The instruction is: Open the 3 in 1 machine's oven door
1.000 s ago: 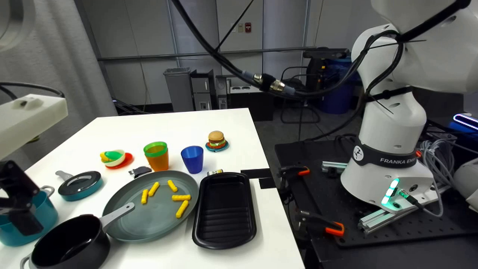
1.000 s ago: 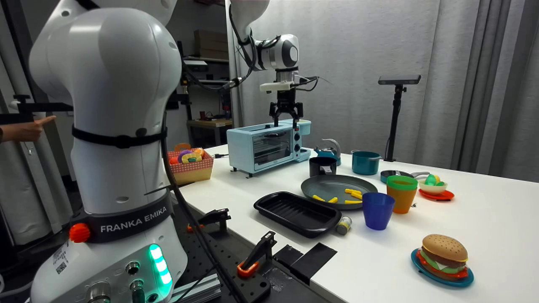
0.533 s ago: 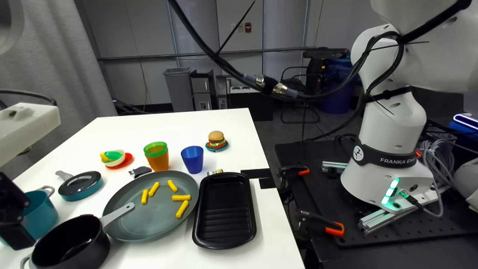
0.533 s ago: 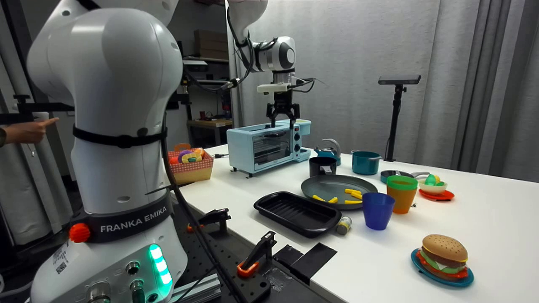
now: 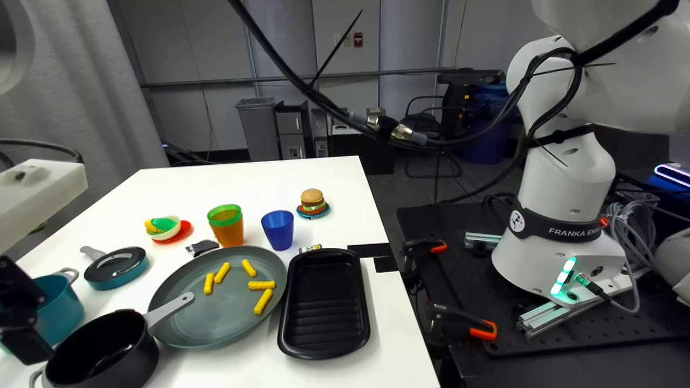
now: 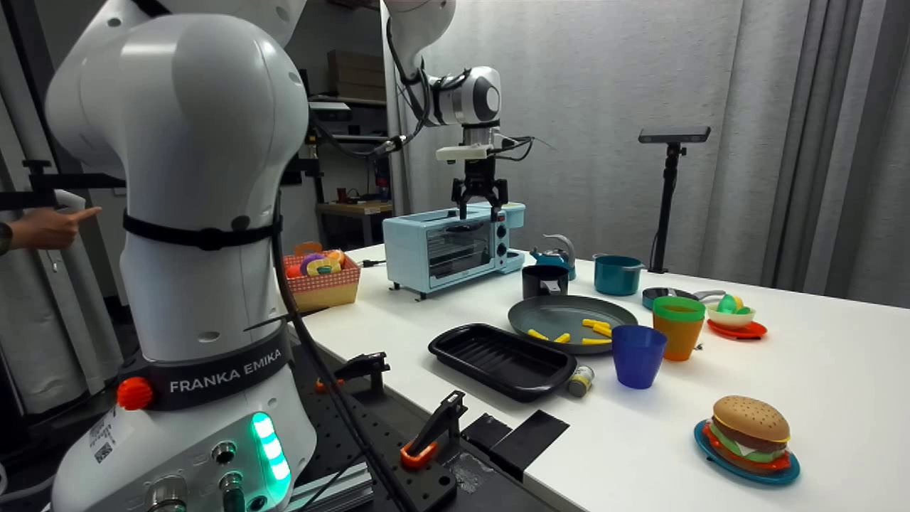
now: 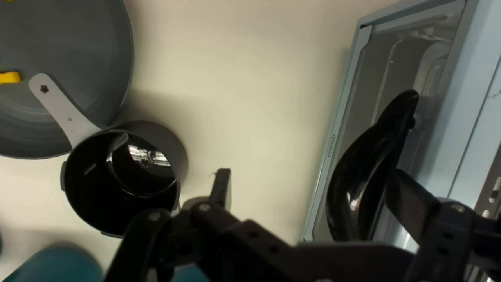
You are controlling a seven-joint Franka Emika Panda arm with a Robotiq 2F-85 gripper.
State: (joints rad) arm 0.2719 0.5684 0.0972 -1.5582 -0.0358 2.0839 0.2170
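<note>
The light blue 3 in 1 machine (image 6: 405,249) stands at the table's back left in an exterior view. Its glass oven door (image 6: 458,256) looks shut there. The curved black door handle (image 7: 362,168) shows in the wrist view across the door (image 7: 332,145). My gripper (image 6: 478,213) points down at the front top of the oven. In the wrist view my gripper (image 7: 313,188) is open. One finger is over the table side; the other is beside the handle's oven side, so the handle lies between them. Whether that finger touches the handle I cannot tell.
A black pot (image 7: 121,176) and a large grey pan (image 7: 70,51) stand in front of the oven. A teal pot (image 6: 617,275), a kettle (image 6: 558,257), a black baking tray (image 6: 501,361) and a toy-filled basket (image 6: 323,288) are also on the table.
My gripper first shifted slightly to the left in the view with the oven, then came down a little. It stays open. The oven door and the other objects have not moved.
</note>
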